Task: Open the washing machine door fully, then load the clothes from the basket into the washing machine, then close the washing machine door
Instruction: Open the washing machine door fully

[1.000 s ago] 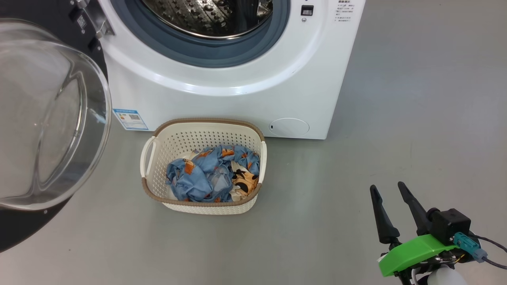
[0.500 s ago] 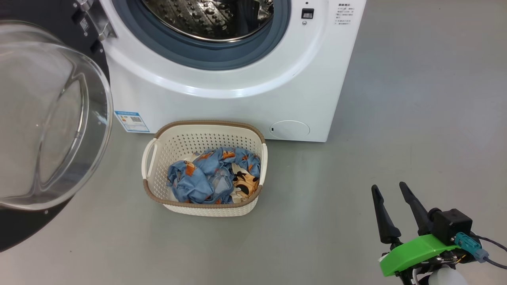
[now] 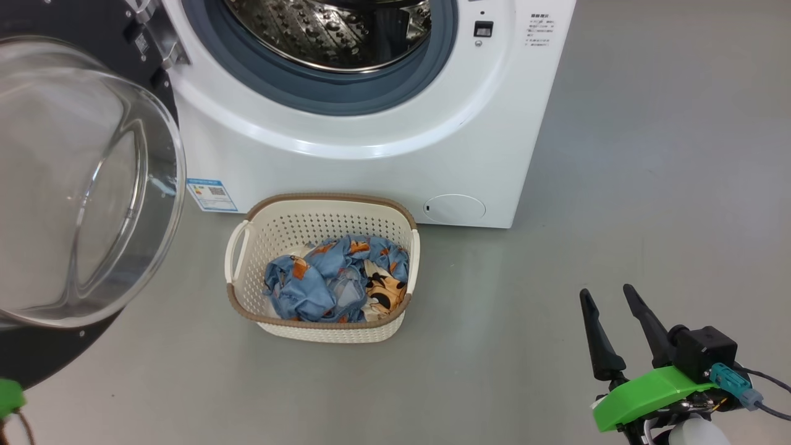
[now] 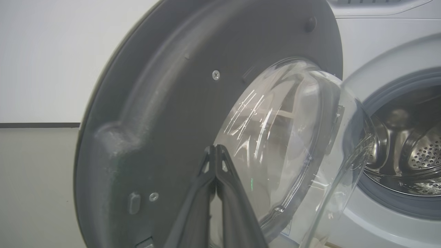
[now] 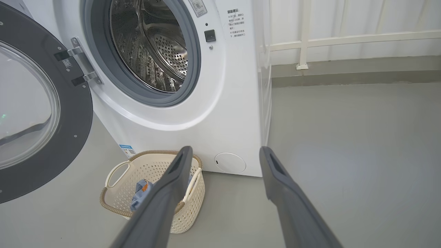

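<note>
The washing machine (image 3: 371, 167) stands at the top with its steel drum (image 3: 334, 31) showing. Its door (image 3: 80, 185) hangs swung out to the left, glass bowl bulging toward me. On the floor in front sits the cream basket (image 3: 327, 199), holding the crumpled blue clothes (image 3: 334, 284). My right gripper (image 3: 605, 290) hovers open and empty at the lower right, well apart from the basket. In the right wrist view its fingers frame the machine's lower front, with the basket (image 5: 113, 203) beyond its left finger. My left gripper (image 4: 216, 148) is shut and empty, pointing at the door's dark grey inner face (image 4: 155, 103).
Grey floor (image 3: 649, 185) spreads to the right of the machine and around the basket. A white railing (image 5: 344, 39) and a low kerb run along the wall behind. A green part of my left arm (image 3: 9, 395) peeks in at the lower left corner.
The head camera has shifted, so machine, door and basket sit slightly lower and further right. A green piece of my left arm has come in at the lower left. The right gripper stays put.
</note>
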